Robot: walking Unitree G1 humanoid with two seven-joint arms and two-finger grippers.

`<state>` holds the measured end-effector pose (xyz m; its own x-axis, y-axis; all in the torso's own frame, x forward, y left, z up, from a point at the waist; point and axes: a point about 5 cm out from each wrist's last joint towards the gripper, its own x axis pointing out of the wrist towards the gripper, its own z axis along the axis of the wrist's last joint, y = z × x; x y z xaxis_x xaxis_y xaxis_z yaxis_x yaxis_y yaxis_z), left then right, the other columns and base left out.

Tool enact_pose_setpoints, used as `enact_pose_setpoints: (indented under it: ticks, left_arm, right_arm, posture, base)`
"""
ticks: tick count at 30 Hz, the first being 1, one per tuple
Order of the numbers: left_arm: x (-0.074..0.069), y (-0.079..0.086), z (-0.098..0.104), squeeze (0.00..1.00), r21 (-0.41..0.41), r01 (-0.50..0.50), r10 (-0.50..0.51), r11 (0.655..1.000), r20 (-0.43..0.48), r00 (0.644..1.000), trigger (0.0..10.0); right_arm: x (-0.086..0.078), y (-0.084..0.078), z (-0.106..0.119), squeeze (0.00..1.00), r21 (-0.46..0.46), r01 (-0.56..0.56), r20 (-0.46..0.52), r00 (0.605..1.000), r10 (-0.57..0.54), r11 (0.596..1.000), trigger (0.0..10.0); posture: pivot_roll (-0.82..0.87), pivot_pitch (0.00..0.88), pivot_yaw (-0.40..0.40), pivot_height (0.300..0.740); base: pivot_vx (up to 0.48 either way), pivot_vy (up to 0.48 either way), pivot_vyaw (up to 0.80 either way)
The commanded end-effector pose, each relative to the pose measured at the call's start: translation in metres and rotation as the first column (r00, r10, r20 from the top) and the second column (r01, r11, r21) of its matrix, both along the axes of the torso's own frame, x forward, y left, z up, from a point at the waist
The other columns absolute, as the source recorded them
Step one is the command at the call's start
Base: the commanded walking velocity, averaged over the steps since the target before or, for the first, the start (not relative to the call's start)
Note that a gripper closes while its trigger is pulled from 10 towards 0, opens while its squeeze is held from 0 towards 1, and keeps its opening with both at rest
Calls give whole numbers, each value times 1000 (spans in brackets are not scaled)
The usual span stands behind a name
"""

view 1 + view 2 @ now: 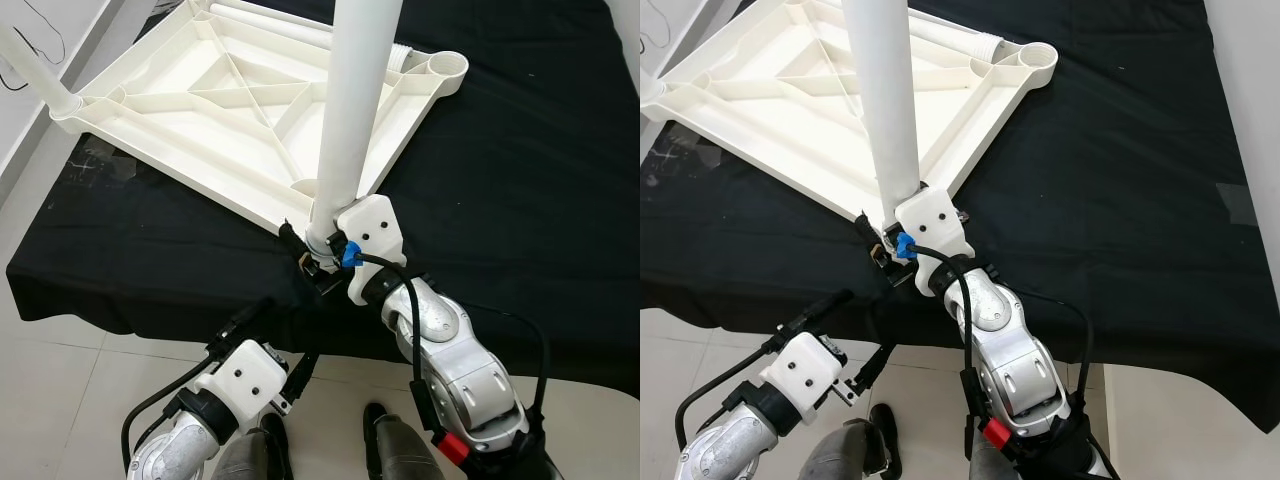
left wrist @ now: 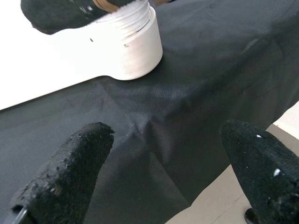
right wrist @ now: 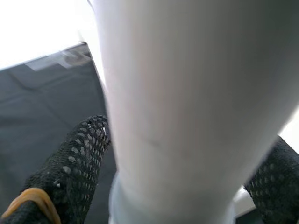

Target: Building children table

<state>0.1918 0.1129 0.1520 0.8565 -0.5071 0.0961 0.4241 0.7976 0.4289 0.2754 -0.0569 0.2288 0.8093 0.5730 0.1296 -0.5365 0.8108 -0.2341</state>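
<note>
Nearest, the left end effector (image 1: 262, 318) hangs low at the edge of the black cloth (image 1: 520, 180), fingers (image 2: 70, 177) spread apart, holding nothing. Just beyond, the right end effector (image 1: 318, 250) is open around the base of an upright white table leg (image 1: 355, 100), at the near corner of the upturned white tabletop (image 1: 200, 100) lying on the cloth. No readable writing. Farther left, another leg (image 1: 35, 70) juts from a corner.

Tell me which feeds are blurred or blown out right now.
Right wrist view: the table leg is soft and out of focus, upper-left corner blown white. Left wrist view: white overexposed patch at upper left, cloth sharp. Both eye views: crisp, evenly lit.
</note>
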Motion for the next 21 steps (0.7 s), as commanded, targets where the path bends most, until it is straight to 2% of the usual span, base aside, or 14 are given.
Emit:
enact_pose_setpoints:
  ticks: [1, 6, 7, 8, 13, 18, 19, 20, 21]
  left_arm:
    - [-3, 1, -7, 0, 8, -8, 8, 1000, -29, 1000, 10000]
    - [-3, 1, -7, 0, 9, -8, 8, 1000, -30, 1000, 10000]
    - [-2, 1, -7, 0, 9, -8, 8, 1000, -30, 1000, 10000]
    - [-2, 1, -7, 0, 9, -8, 8, 1000, -30, 1000, 10000]
    - [-2, 1, -7, 0, 9, -9, 9, 1000, -29, 1000, 10000]
    - [-2, 1, -7, 0, 9, -10, 10, 1000, -29, 1000, 10000]
    - [-2, 1, -7, 0, 8, -10, 10, 1000, -29, 1000, 10000]
    - [-2, 1, -7, 0, 8, -10, 10, 1000, -29, 1000, 10000]
    - [-2, 1, -7, 0, 8, -10, 10, 1000, -29, 1000, 10000]
  right_arm:
    - [-3, 7, 4, 0, 32, -65, 14, 998, 65, 997, 10000]
    - [-1, 4, 10, 0, 39, -77, 43, 996, 75, 996, 10000]
    - [1, 2, 13, 922, 49, -89, 53, 995, 86, 995, 10000]
    - [3, -1, 16, 1000, 56, -89, 62, 994, 86, 994, 10000]
    - [5, -3, 19, 1000, 64, -96, 72, 993, 91, 993, 10000]
    - [5, -4, 22, 1000, 66, -153, 82, 986, 147, 986, 10000]
    - [6, -6, 24, 824, 58, -187, 92, 979, 182, 981, 10000]
    - [7, -10, 28, 0, 57, -238, 99, 968, 232, 969, 10000]
    - [7, -10, 28, 0, 57, -238, 99, 968, 232, 969, 10000]
  posture:
    - [12, 370, 63, 740]
    - [11, 368, 63, 740]
    - [11, 368, 63, 740]
    - [11, 367, 62, 740]
    - [12, 368, 61, 740]
    - [14, 368, 61, 740]
    - [13, 368, 62, 740]
    - [13, 368, 62, 740]
    - [13, 368, 62, 740]
  base:
    - [0, 0, 0]
    - [0, 0, 0]
    - [0, 0, 0]
    - [0, 0, 0]
    - [0, 0, 0]
    - [0, 0, 0]
    - [0, 0, 0]
    - [0, 0, 0]
    - [0, 0, 0]
